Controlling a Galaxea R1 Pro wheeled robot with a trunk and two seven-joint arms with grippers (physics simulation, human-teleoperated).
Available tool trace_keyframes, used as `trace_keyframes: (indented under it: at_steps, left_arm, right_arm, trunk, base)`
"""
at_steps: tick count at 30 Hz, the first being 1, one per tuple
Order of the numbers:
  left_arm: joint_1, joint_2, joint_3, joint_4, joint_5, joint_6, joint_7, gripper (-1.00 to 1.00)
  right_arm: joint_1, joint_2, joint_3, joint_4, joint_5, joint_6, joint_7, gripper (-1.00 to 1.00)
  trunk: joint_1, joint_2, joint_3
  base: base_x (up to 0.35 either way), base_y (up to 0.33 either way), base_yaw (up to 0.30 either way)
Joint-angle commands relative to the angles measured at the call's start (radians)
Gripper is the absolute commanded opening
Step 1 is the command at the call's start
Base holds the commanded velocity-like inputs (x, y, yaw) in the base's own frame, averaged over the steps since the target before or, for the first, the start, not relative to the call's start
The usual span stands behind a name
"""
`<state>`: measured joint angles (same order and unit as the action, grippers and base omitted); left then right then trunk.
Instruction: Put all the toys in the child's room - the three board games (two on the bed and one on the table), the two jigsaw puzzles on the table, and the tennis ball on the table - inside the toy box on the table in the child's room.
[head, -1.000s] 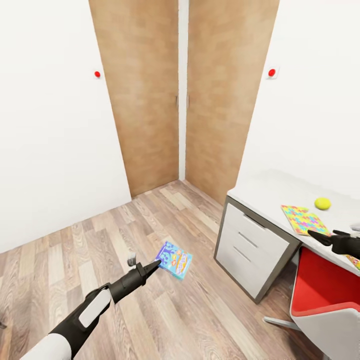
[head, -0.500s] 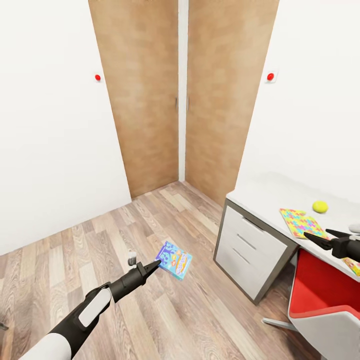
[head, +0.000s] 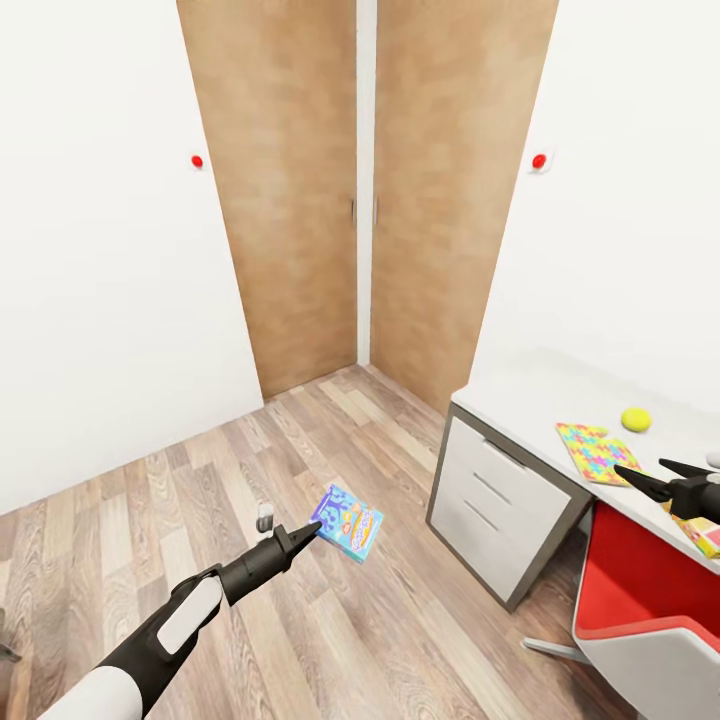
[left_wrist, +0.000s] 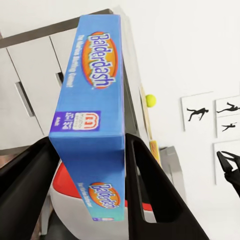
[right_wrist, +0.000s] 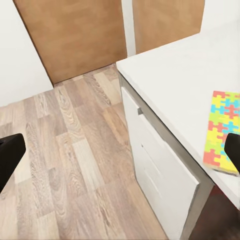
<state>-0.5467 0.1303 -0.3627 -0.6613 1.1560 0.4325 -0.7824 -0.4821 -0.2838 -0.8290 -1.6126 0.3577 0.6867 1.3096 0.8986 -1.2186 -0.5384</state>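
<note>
Over the wood floor, the left hand (head: 312, 528) grips the blue Balderdash game box (head: 348, 520); the worktop (head: 530, 385) lies at two o'clock, nearer the spread, empty right hand (head: 648, 474).

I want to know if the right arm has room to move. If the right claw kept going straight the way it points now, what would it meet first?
Probably nothing close. The open right claw points out past the table edge, over the wood floor, toward the wooden doors. The jigsaw puzzle lies to one side of that line. Depth is uncertain.

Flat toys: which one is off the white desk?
The blue Balderdash game box, clamped in the left gripper over the floor. The multicoloured jigsaw sheet lies on the desk.
</note>
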Motion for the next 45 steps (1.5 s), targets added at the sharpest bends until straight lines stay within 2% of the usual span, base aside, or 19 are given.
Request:
trace_keyframes:
  at_steps: [1,13,45]
  left_arm:
    - [-0.001,0.001,-0.004,0.0,0.01,0.007,0.0,-1.0]
    - [0.0,0.0,-0.004,0.0,0.01,0.008,0.002,-1.0]
    - [-0.001,0.0,-0.004,0.0,0.009,0.009,0.004,-1.0]
  right_arm:
    - [-0.002,-0.001,-0.001,-0.001,0.008,0.009,0.009,1.0]
    - [-0.004,-0.003,-0.002,-0.001,0.007,0.01,0.01,1.0]
    - [-0.003,-0.006,-0.001,-0.001,0.007,0.007,0.011,1.0]
  trunk:
    - [-0.004,0.007,0.002]
    - [-0.05,0.091,0.04]
    - [-0.173,0.315,0.14]
  base:
    - [0.0,0.0,0.0]
    - [0.0,0.0,-0.049]
    - [0.0,0.0,-0.289]
